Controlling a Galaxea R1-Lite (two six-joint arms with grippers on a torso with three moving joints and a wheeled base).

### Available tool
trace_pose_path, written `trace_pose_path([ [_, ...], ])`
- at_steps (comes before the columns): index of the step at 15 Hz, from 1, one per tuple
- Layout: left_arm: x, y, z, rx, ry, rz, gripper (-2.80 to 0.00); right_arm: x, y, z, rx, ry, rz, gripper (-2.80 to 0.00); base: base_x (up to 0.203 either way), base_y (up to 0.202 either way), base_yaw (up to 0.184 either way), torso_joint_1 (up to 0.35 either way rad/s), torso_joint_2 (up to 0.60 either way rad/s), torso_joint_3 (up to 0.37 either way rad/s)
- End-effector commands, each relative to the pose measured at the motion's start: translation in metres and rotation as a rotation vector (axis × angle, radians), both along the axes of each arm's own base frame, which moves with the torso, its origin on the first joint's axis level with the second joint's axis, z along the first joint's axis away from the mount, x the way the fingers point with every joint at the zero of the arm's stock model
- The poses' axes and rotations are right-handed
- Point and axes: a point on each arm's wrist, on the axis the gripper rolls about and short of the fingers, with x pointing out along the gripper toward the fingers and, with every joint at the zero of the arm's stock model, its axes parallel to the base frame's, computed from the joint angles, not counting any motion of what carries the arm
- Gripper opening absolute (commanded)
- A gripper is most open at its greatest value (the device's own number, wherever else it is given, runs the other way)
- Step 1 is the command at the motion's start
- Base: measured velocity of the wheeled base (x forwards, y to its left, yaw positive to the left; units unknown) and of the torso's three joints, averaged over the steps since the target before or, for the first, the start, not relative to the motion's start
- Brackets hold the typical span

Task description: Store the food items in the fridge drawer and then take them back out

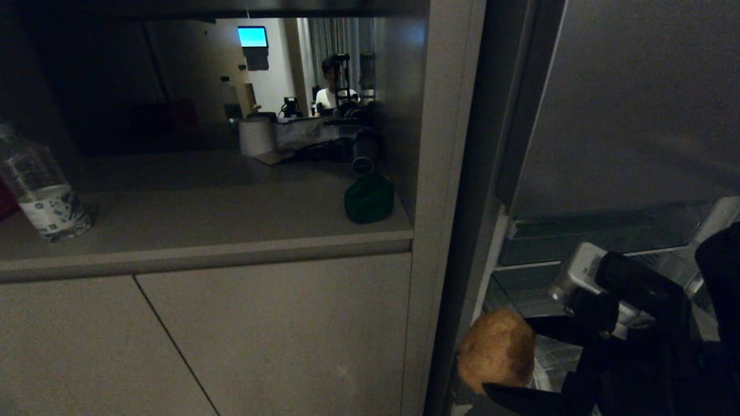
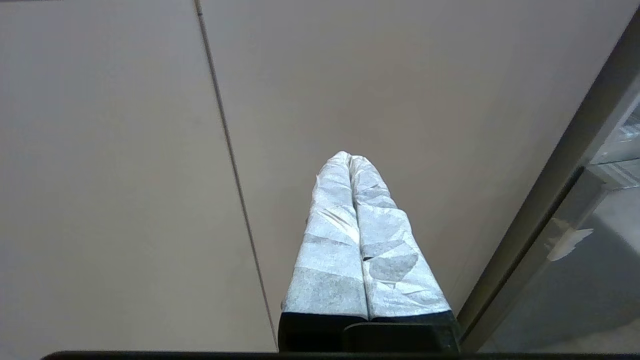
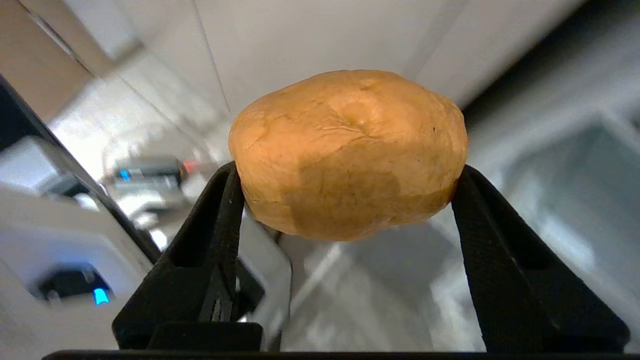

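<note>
just matte, rounded tan potato (image 3: 348, 155)

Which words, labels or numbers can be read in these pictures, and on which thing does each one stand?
None can be read.
Water bottle label: print too small and dark to read.
Lit blue screen in the background: no legible text.
Potato, held in the right gripper: unmarked.

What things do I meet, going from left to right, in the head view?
water bottle → white roll → green lump → potato held in the right gripper → fridge drawer
</note>
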Motion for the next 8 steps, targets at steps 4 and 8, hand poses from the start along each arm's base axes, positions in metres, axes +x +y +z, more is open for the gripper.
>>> trace_pose_path([
  [4,0.000,0.000,0.000,0.000,0.000,0.000,-2.80,0.025,0.057,-0.003,0.071,-0.078,0.064,-2.80,0.000,0.000,0.000,0.000,0.00,0.000],
  [8,0.000,0.000,0.000,0.000,0.000,0.000,-2.80,0.062,0.116,-0.002,0.100,-0.119,0.062,-2.80,0.000,0.000,0.000,0.011,0.01,-0.001],
])
